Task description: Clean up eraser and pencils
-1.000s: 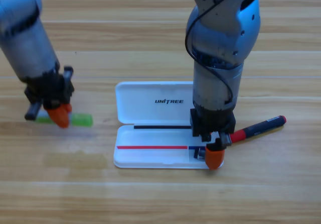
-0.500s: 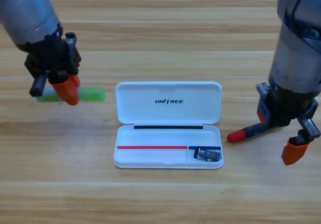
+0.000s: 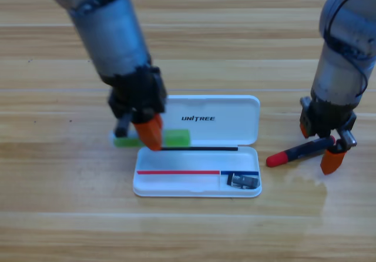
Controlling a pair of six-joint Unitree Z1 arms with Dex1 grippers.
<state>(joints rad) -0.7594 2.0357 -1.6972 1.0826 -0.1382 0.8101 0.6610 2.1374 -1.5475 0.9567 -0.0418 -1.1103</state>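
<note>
Eraser (image 3: 243, 181) lies in the right-hand compartment of the open white case (image 3: 197, 182); lid reads "UNITREE". Green pencil (image 3: 176, 137) is partly hidden by the left gripper (image 3: 144, 131), which is clamped on it over the case's upper left corner. Black pencil with red ends (image 3: 294, 153) lies on the wooden table (image 3: 188, 232) right of the case; its far end is covered by the right gripper (image 3: 329, 150), jaws parted, straddling that end.
</note>
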